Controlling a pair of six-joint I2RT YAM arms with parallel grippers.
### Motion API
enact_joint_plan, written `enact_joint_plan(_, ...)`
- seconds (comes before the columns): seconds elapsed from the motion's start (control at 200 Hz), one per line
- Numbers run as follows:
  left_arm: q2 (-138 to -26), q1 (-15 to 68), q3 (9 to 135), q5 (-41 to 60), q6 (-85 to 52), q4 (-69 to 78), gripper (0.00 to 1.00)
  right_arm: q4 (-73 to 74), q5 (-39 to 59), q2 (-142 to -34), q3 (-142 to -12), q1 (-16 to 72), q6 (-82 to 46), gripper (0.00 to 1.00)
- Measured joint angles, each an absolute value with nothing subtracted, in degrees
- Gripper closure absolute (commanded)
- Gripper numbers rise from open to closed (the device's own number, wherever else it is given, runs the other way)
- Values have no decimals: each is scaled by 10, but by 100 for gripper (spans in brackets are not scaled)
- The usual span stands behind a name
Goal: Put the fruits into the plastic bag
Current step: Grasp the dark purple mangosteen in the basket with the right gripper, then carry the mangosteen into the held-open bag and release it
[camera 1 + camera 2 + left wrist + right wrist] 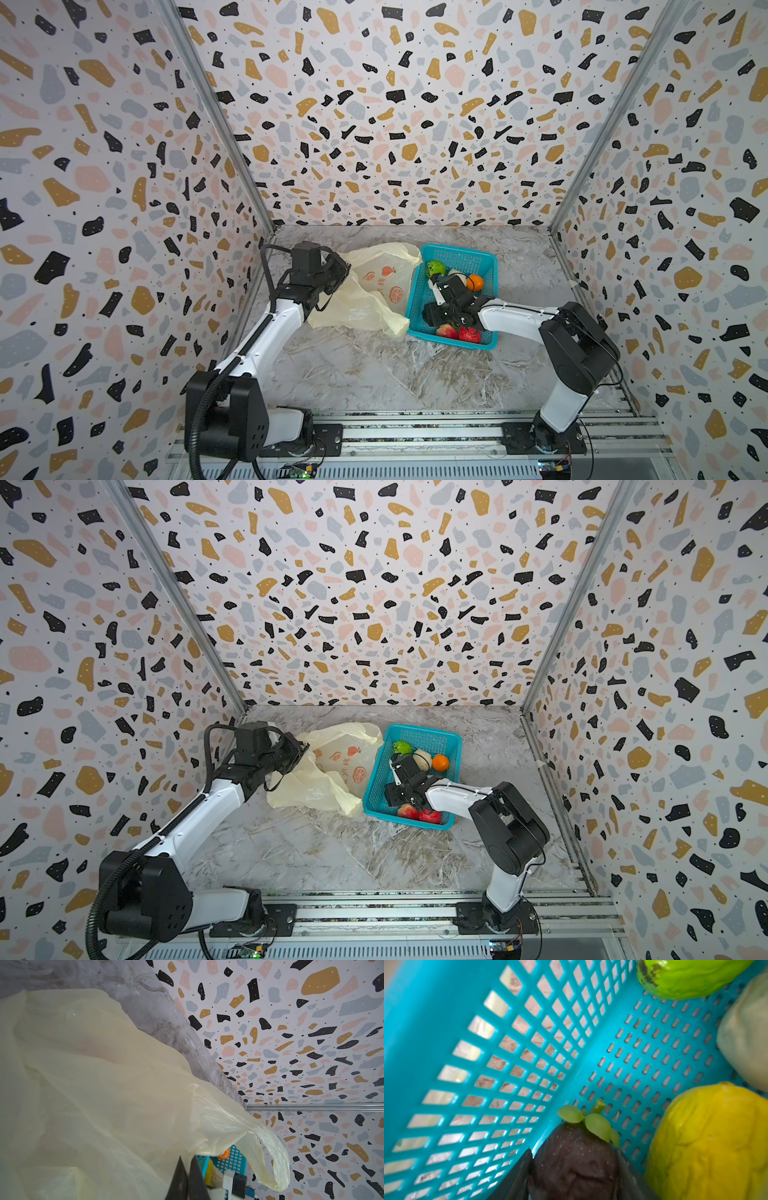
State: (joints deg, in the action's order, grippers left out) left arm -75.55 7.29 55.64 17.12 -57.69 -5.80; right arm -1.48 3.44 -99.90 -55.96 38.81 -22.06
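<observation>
The pale-yellow plastic bag (pixel 374 291) (pixel 104 1084) lies crumpled left of the teal basket (pixel 457 251). My left gripper (pixel 347 270) (pixel 187 1159) is shut on a fold of its upper edge. My right gripper (pixel 435 291) (pixel 573 1153) reaches down inside the basket, one finger on each side of a dark brown-purple fruit (pixel 575 1167) with green leaves. Around it lie a green fruit (pixel 435 269) (pixel 691 976), a cream lump (pixel 423 759) (pixel 745 1032), an orange (pixel 474 283) and a yellow mango (pixel 708 1142). Two red fruits (pixel 446 331) (pixel 469 334) sit at the near end.
The basket's mesh wall (pixel 446 1022) stands close beside my right gripper. A bag handle loop (pixel 274 1159) hangs toward the basket. Patterned walls close in the marble table (pixel 374 374) at the back and both sides.
</observation>
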Motion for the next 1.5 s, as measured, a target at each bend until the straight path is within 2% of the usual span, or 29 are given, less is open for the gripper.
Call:
enact_joint_plan(0.04, -755, 73, 556, 171, -577, -58, 100, -10, 34, -998, -557, 388, -221, 62)
enact_joint_plan(0.1, -755, 73, 556, 171, -577, -58, 100, -5, 34, -994, -552, 388, -223, 64)
enact_joint_plan(0.285, -755, 73, 556, 171, -576, -58, 100, -6, 38, -955, -544, 388, -221, 64)
enact_joint_plan(0.636, -755, 73, 556, 172, -572, -54, 100, 9, 113, -892, -586, 394, -192, 64)
enact_joint_plan(0.821, -755, 78, 549, 190, -570, -44, 100, 4, 128, -918, -665, 410, -182, 63)
enact_joint_plan(1.021, -755, 97, 533, 215, -579, -17, 100, -16, 136, -1009, -800, 426, -174, 61)
enact_joint_plan(1.071, -755, 101, 526, 223, -583, -8, 100, -27, 135, -1037, -835, 429, -172, 56)
enact_joint_plan(1.191, -755, 107, 517, 237, -590, 2, 100, -60, 133, -1109, -931, 434, -169, 37)
enact_joint_plan(1.297, -755, 107, 517, 243, -594, 9, 100, -86, 130, -1152, -988, 434, -165, 29)
enact_joint_plan(1.417, -755, 107, 517, 245, -597, 19, 100, -103, 124, -1158, -997, 435, -162, 19)
enact_joint_plan(1.502, -755, 107, 516, 245, -599, 22, 100, -107, 124, -1156, -997, 435, -160, 18)
